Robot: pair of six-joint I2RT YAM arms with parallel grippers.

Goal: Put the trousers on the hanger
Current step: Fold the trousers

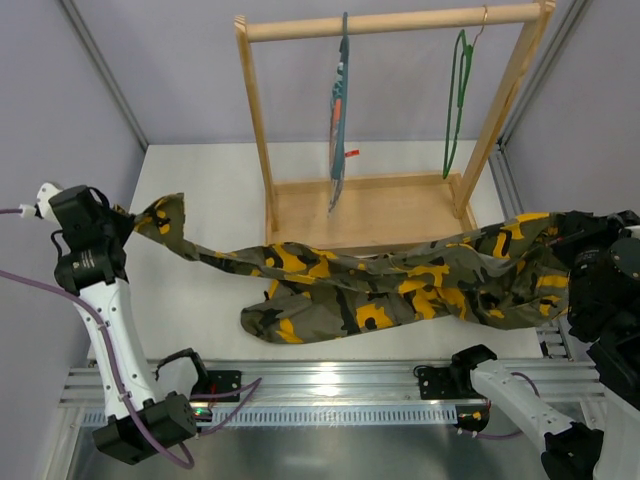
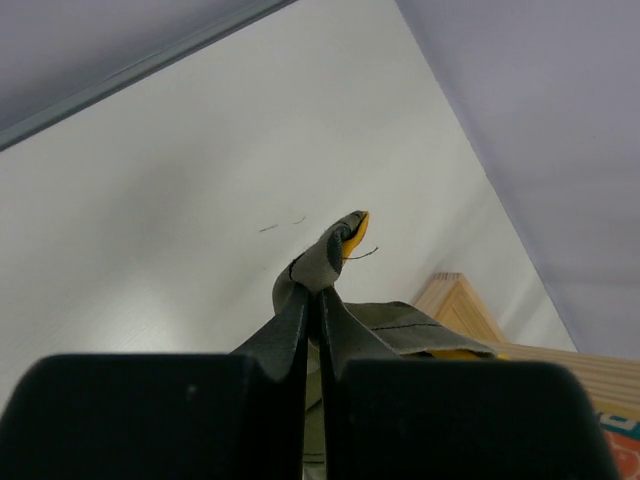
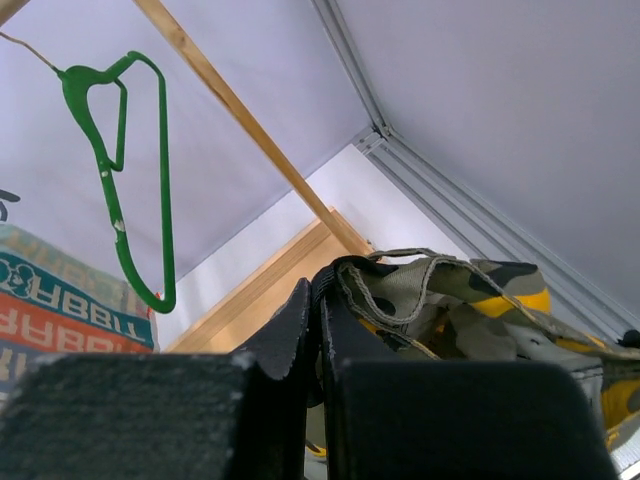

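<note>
Trousers (image 1: pixel 400 285) are stretched left to right across the table (image 1: pixel 200 170), in front of the wooden rack (image 1: pixel 390 22). Mid section sags onto the table and bunches toward the front edge. Some cloth overlaps the front edge of the rack's base board (image 1: pixel 380 215). Both ends are lifted off the surface.

One end is in the left gripper (image 2: pixel 318 295), near the table's left edge. Jaws are clamped tight on it, and the wrist view shows a small tuft of cloth poking out past the fingertips.

The other end is in the right gripper (image 3: pixel 318 290), at the table's right edge. Jaws are pinched on a hemmed edge of the cloth, with the rest of the fabric piled just right of the fingers.

Green hanger (image 1: pixel 458 100) hangs by its hook from the right end of the rack's top bar (image 1: pixel 300 28). It sits above and behind the trousers, well apart from them and from both grippers.

A second hanger carrying a striped cloth (image 1: pixel 338 110) hangs from the same bar nearer the middle, its lower end just above the base board.
</note>
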